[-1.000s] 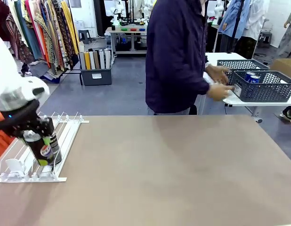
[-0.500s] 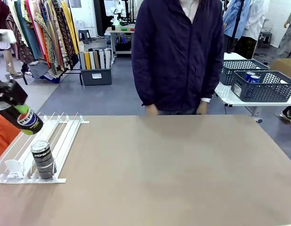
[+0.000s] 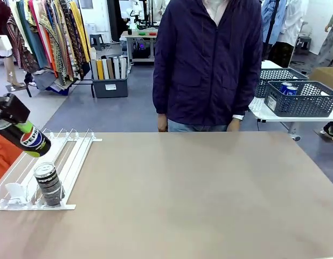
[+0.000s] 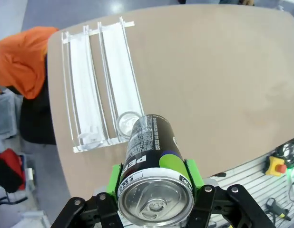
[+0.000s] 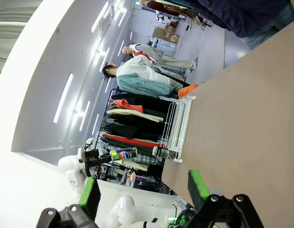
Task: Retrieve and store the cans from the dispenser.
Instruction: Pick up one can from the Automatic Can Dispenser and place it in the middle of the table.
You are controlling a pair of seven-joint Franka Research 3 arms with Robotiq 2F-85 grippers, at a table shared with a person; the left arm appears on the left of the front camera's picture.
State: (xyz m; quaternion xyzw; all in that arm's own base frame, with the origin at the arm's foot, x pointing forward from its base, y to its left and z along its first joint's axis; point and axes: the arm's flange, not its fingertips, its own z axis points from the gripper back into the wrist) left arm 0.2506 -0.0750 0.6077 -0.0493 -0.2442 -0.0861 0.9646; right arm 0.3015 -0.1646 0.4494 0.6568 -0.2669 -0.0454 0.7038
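My left gripper (image 3: pixel 18 132) is shut on a black Pepsi can (image 3: pixel 30 139), held tilted in the air above the white dispenser rack (image 3: pixel 75 154) at the table's left. In the left wrist view the same black can (image 4: pixel 154 164) sits between the green pads (image 4: pixel 114 178), silver top toward the camera, high over the dispenser (image 4: pixel 85 102). A second black can (image 3: pixel 48 183) stands upright at the rack's near end by the stoppers; its silver top (image 4: pixel 127 124) shows from above. My right gripper (image 5: pixel 143 186) is open with nothing between its fingers, and its view shows the dispenser (image 5: pixel 179 126) far off.
A person in a dark jacket (image 3: pixel 209 65) stands at the table's far edge, hands low. Behind to the right, dark grey lattice baskets (image 3: pixel 301 97) hold blue cans (image 3: pixel 288 87) on a side table. An orange cloth (image 3: pixel 2 154) lies left of the rack.
The left gripper lifted the black can out of the rack up to the left a second ago and has barely shifted since. The person turned from the baskets to face the table.
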